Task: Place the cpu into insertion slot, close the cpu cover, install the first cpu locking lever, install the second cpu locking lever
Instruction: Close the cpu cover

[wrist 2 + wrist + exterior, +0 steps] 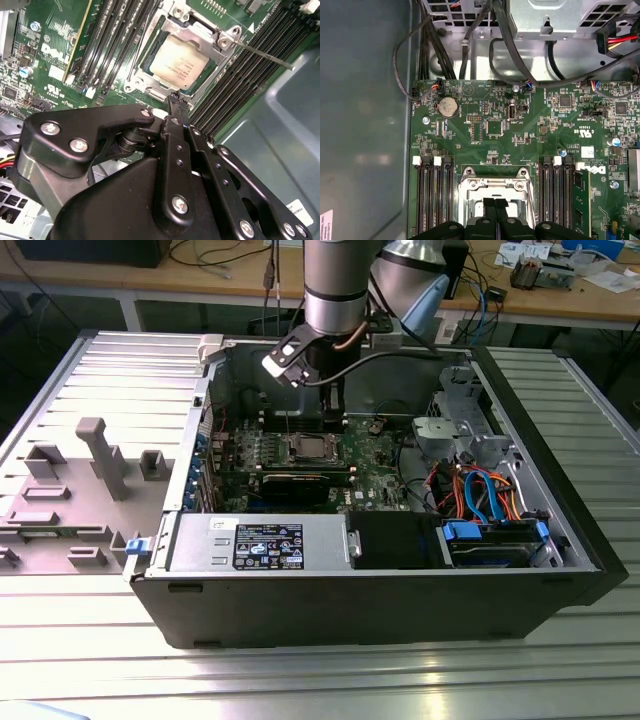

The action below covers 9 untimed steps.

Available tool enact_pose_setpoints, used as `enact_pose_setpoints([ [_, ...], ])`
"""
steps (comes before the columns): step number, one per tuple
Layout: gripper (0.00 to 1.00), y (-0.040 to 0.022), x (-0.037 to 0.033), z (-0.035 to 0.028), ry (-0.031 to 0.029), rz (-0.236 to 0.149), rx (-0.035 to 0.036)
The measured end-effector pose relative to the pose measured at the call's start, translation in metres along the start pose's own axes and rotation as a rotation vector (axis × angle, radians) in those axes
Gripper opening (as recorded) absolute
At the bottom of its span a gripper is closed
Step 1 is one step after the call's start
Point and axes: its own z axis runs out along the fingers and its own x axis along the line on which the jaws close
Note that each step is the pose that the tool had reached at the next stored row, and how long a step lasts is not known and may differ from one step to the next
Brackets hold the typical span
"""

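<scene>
Your gripper has its claw pressed together with nothing in it, tips down at the edge of the insertion slot. Likely that's so the narrow closed tip can push on small socket hardware rather than grab.

The cpu sits flat in the slot. The cpu cover lies down over it, and its metal top shows through the window. One thin locking lever sticks out from a socket corner across the memory slots; it looks unlatched, though I can't tell for sure. In the first wrist view the closed fingertips hang right over the socket frame.

The green board lies flat in the open computer case, so you reach it from above with the arm straight down. The case rests on a ribbed metal table, and grey plastic fixtures stand at the exterior view's left. Wooden benches with cables and clutter run behind.
</scene>
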Motion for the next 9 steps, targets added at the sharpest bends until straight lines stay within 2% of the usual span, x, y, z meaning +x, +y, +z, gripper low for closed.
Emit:
enact_pose_setpoints([
  [9,0.11,-0.0111,0.0000,0.0013,-0.0001,0.000,0.0000],
])
